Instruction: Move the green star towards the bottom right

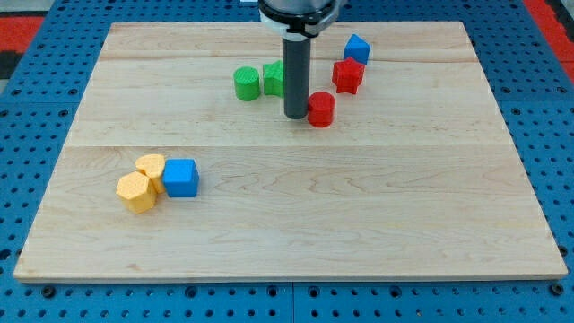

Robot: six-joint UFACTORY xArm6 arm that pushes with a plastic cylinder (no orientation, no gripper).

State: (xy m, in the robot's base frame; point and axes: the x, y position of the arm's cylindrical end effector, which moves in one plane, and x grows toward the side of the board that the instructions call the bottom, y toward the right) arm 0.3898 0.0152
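Observation:
The green star [273, 79] sits near the view's top centre, partly hidden behind my rod. A green cylinder [247, 83] stands just to its left, touching or nearly touching it. My tip [295, 116] rests on the board just below and right of the green star, close against it. A red cylinder [321, 109] stands right next to my tip on its right.
A red star-like block [348, 75] and a blue block [357, 48] sit at the upper right of the rod. At the view's left, two yellow blocks [142, 182] touch a blue cube [181, 178]. The wooden board [296, 224] lies on a blue pegboard.

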